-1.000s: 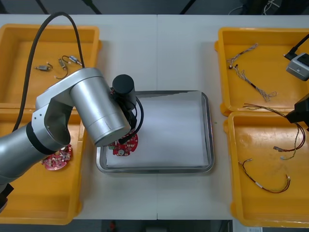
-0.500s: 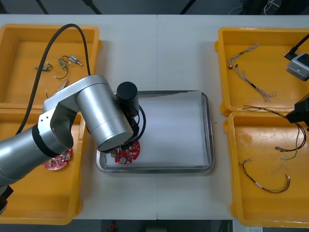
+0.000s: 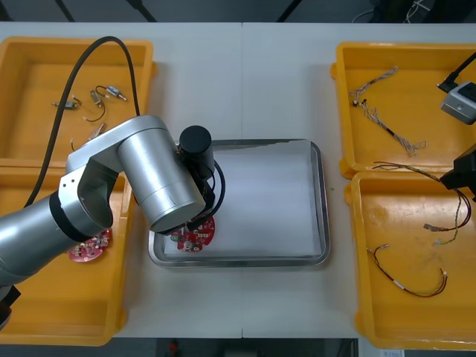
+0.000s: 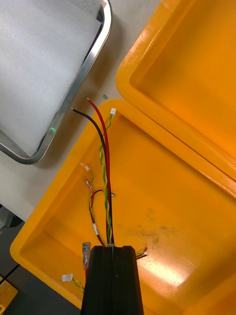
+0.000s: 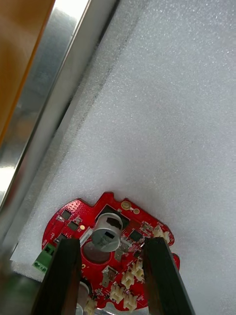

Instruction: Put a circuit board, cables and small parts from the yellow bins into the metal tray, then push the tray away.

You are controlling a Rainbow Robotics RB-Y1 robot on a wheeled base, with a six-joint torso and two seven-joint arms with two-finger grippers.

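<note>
A round red circuit board [image 3: 195,236] lies on the white foam in the near left corner of the metal tray [image 3: 321,201]. My left gripper [image 5: 112,268] is open right over the board [image 5: 110,216]. Its black fingers [image 5: 64,275] stand either side of the board's grey round part and do not touch it. In the front view the left arm covers most of that corner. My right gripper [image 4: 113,251] is shut above the near right yellow bin [image 4: 162,197], at the table's right edge [image 3: 460,175]. A twisted red, black and yellow cable [image 4: 104,162] runs out from under its tip.
A second red board [image 3: 88,247] lies in the near left bin [image 3: 44,312]. Small metal parts [image 3: 104,93] sit in the far left bin. Thin cables [image 3: 387,123] lie in the far right bin, and red and black cables [image 3: 409,282] in the near right one.
The left arm carried the board down toward the tray's near left corner, then stopped. The board now rests on the foam. The right arm has not moved.
</note>
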